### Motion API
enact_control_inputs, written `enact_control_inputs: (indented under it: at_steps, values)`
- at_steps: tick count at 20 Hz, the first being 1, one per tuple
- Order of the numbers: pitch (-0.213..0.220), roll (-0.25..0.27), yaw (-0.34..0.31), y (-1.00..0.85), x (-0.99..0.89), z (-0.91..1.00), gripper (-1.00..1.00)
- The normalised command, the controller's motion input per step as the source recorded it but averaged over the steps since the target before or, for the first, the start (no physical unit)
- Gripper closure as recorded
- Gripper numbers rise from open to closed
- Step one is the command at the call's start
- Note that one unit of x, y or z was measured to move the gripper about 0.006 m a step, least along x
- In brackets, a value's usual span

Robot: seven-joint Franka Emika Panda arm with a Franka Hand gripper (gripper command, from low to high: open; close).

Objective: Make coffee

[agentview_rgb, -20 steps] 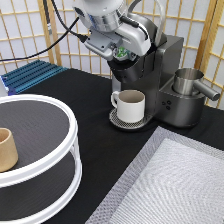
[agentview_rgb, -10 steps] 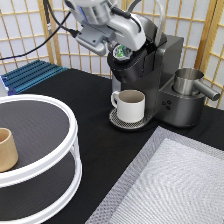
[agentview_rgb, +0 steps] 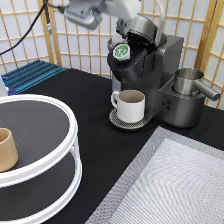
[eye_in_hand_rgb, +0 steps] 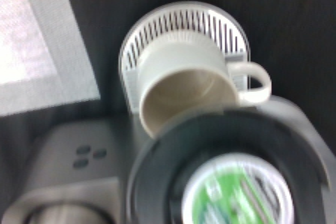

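Pod [agentview_rgb: 121, 51] sat in the brew chamber of the coffee maker [agentview_rgb: 150, 75], green-and-white foil top facing up and out, lid [agentview_rgb: 142, 27] raised behind it. Wrist view showed the same pod [eye_in_hand_rgb: 240, 192] seated inside the dark round holder, directly above the mug [eye_in_hand_rgb: 191, 85]. Cream-white handled mug [agentview_rgb: 130, 105] stood on the drip tray [agentview_rgb: 116, 120] under the spout, handle toward the exterior view's left.

Claw [agentview_rgb: 85, 15] was at the exterior view's top, up and to the left of the machine, well apart from the pod and holding nothing visible. It was spread; the finger ends are in frame, apart from each other.

Risks, as judged: pod looked slightly tilted in its holder, so the lid might jam or pierce off-centre if it is not fully seated. A push on the lid from the side could shift the machine on the black table [agentview_rgb: 90, 140] and move the spout off the mug.

No brand or readable writing on pod, machine or mug.

Also present: 1 tan cup [agentview_rgb: 6, 149] on a white 2-tier stand [agentview_rgb: 60, 150], 1 metal pitcher [agentview_rgb: 189, 82].
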Motion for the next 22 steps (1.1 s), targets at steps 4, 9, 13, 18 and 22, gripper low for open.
enact_control_inputs:
  at_steps: [4,9,13,18,22]
  values:
    - [0.005,-0.231,-0.025,0.96,0.24,0.98,-1.00]
    - [0.024,-0.326,-0.002,0.81,0.33,0.40,-1.00]
    - [0.058,-0.366,-0.009,0.56,0.49,0.15,-1.00]
    - [0.078,-0.323,-0.034,0.18,0.35,0.01,-1.00]
    - [0.058,-0.240,-0.002,0.00,0.25,0.00,-1.00]
